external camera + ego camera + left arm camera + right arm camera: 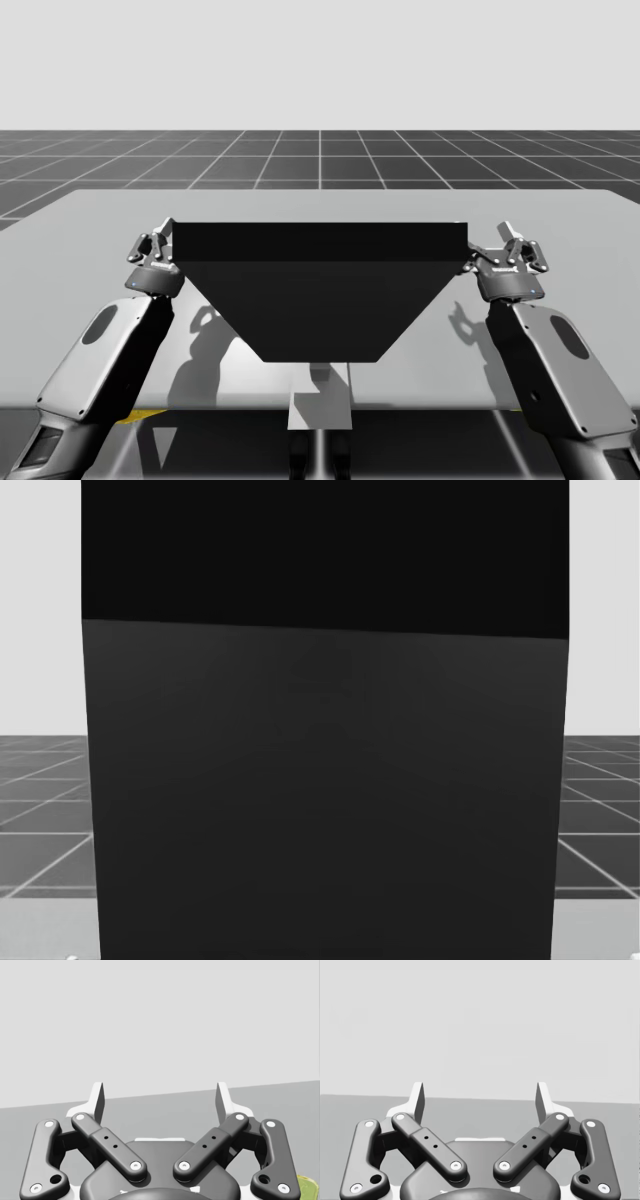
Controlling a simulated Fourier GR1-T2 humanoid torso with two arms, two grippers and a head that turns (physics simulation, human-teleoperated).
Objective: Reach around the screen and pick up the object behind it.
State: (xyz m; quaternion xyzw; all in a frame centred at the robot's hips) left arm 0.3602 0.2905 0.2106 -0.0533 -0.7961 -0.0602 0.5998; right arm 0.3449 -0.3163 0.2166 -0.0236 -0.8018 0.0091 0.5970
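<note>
Left gripper (pixel 152 243) hangs over the flat grey surface (pixel 90 215) with its fingers (pixel 98 1100) spread wide apart, plain surface showing between and ahead of them. The right gripper (pixel 512 247) is spread just as wide over the same surface. Between the two grippers stands the tall dark grey flat screen (pixel 320 290), upright, with one side edge just beside each gripper's inner side. The object behind it is hidden.
</note>
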